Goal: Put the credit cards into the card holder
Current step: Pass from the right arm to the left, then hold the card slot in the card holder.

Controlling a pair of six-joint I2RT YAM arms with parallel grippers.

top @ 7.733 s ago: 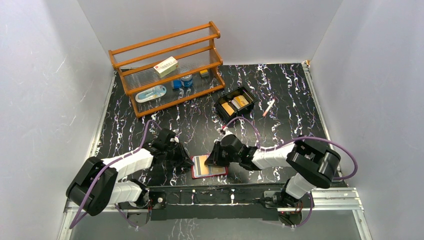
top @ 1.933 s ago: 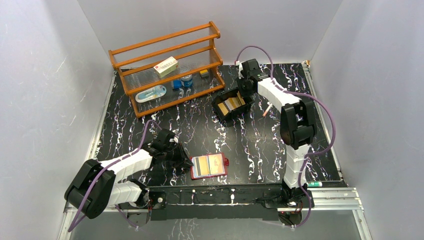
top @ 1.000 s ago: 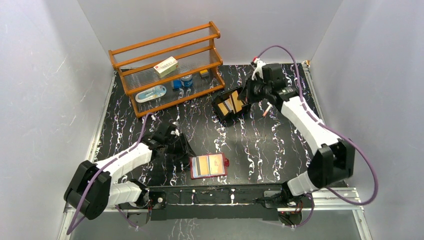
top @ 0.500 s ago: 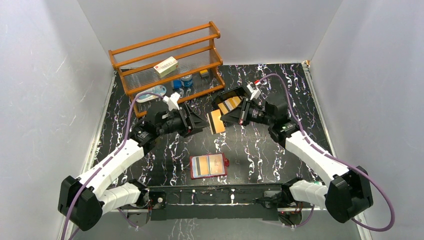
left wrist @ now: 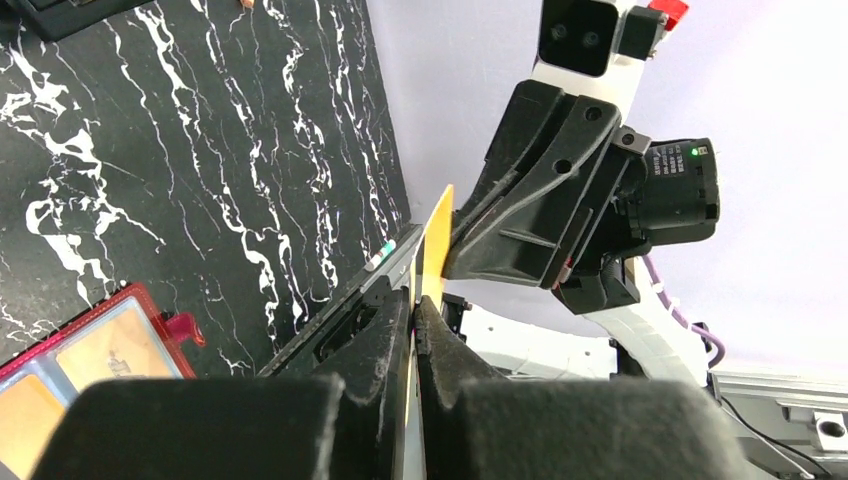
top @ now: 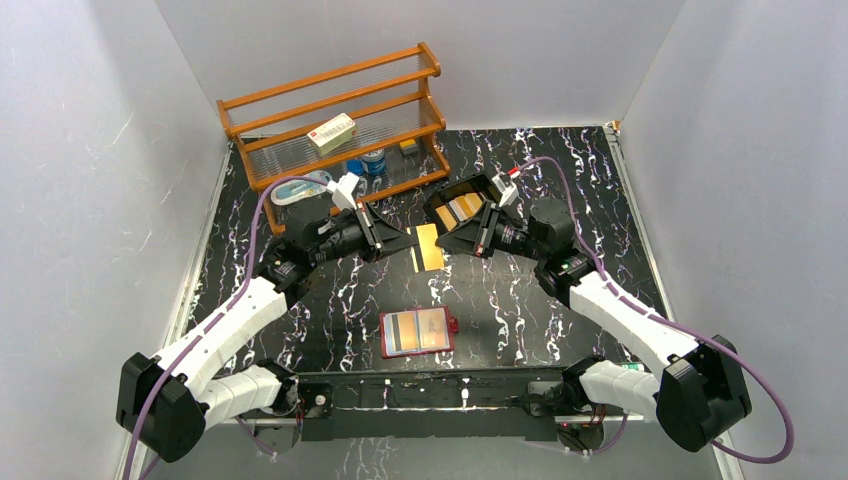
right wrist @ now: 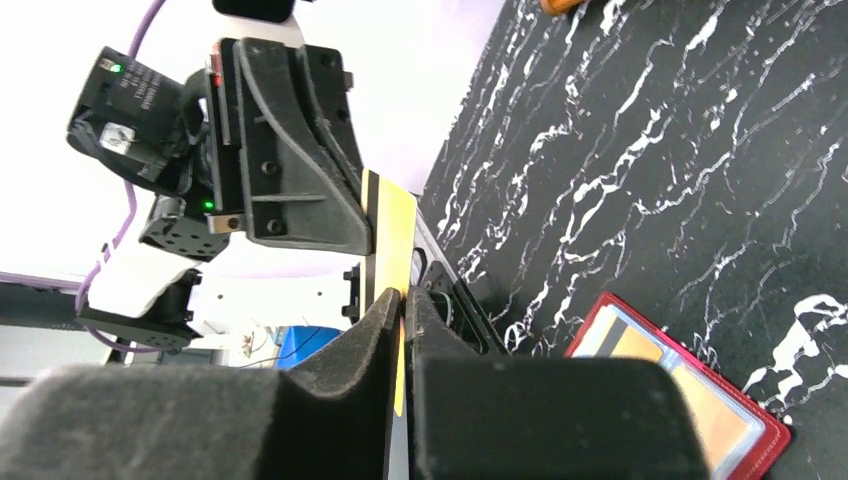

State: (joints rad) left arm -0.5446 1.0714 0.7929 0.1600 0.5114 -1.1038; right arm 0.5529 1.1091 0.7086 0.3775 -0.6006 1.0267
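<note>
A gold credit card (top: pixel 430 247) hangs on edge in the air above the middle of the table. My left gripper (top: pixel 406 243) is shut on its left edge, and my right gripper (top: pixel 449 243) is shut on its right edge. The left wrist view shows the card (left wrist: pixel 435 245) between my closed fingers (left wrist: pixel 385 335), with the right gripper behind it. The right wrist view shows the card (right wrist: pixel 391 235) in my closed fingers (right wrist: pixel 372 330). The red card holder (top: pixel 418 331) lies open near the front edge with cards in its slots. It also shows in the left wrist view (left wrist: pixel 95 345) and the right wrist view (right wrist: pixel 690 395).
A black two-compartment tray (top: pixel 480 183) with more cards (top: pixel 462 207) stands behind the right gripper. A wooden rack (top: pixel 300 95) at the back left holds a cream box with a red label (top: pixel 332 132) and small items. Grey walls close in both sides.
My right gripper lifted the gold card from the tray towards the middle. My left arm rose from beside the card holder, met it and closed on the card's other edge.
</note>
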